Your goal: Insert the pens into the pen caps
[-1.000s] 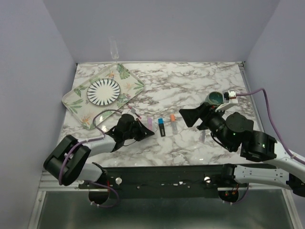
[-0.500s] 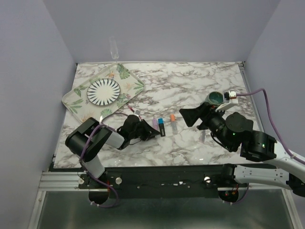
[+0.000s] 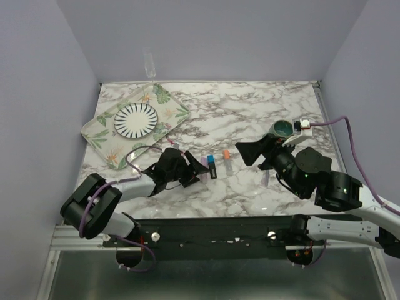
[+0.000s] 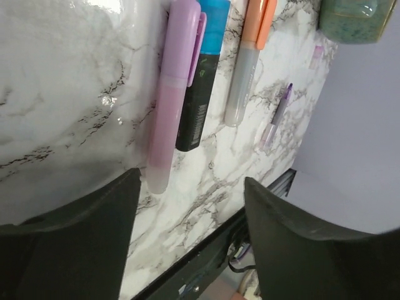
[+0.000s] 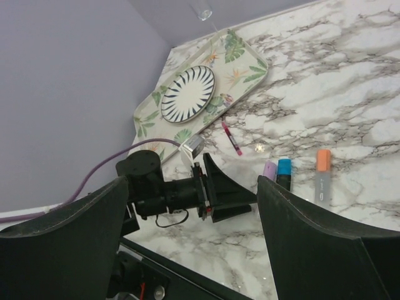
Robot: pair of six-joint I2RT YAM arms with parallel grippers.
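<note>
Dropped low and out toward 7 o'clock since half a second ago, elbow of the left arm; wrist end barely shifted. Left gripper (image 3: 199, 174) low over the marble table (image 3: 262, 103), at about 8 o'clock of the marker row, fingers spread wide and clamping nothing. Through the left wrist camera, butt end of the purple marker (image 4: 170, 100) just inside the opening, close by one finger (image 4: 75, 244), contact impossible to judge. Three markers side by side near mid-table, a little toward 6 o'clock, roughly parallel: purple marker under its light purple cap (image 4: 185, 37); tight against it at 3 o'clock, black marker (image 4: 197, 103) under a blue cap (image 4: 215, 25); slightly apart, again at 3 o'clock, pale grey marker (image 4: 240, 87) under an orange cap (image 4: 256, 19). All three caps seated on their bodies, capped ends toward 12 o'clock. Thin purple pen (image 4: 277, 115) alone toward 4 o'clock, well apart from the row. Red pen (image 5: 231, 137) at 10 o'clock of the row, just off the near long edge of the leaf-print tray (image 3: 164, 95), with a striped plate (image 3: 135, 119) lying in that tray. Right gripper (image 3: 242, 156) at 3 o'clock of the grey marker, near but apart from it, fingers wide open and empty. Teal mug (image 3: 280, 129) at 2 o'clock of that gripper. Clear glass (image 3: 149, 62) at the far edge, 11 o'clock.
</note>
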